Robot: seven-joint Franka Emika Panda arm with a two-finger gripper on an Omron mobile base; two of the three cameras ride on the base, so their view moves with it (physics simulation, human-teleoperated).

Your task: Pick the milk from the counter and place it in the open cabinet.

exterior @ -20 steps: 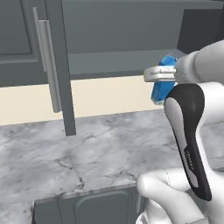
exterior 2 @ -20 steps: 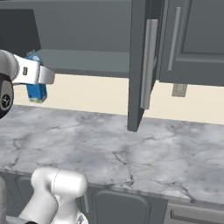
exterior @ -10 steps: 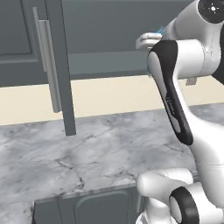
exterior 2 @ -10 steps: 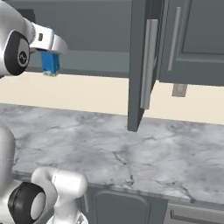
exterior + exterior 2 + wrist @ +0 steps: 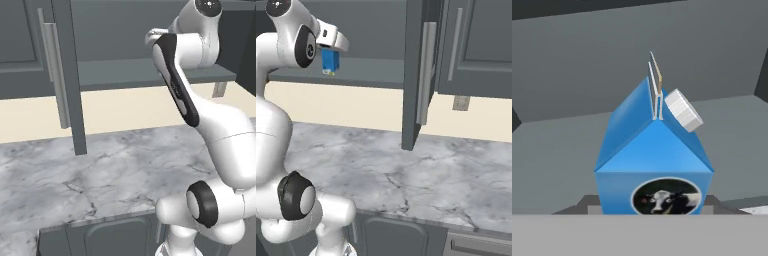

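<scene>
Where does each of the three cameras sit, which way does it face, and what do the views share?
Left base view: behind the arm on its left, facing the open cabinet over the counter; the arm rises at the right.
Right base view: behind on the right, facing the same cabinet; the arm rises at the left, the gripper holding the milk at the shelf.
Hand view: on the hand, looking past the milk into the cabinet.
Shared: both base views show counter and cabinet; right base and hand views show the milk.
</scene>
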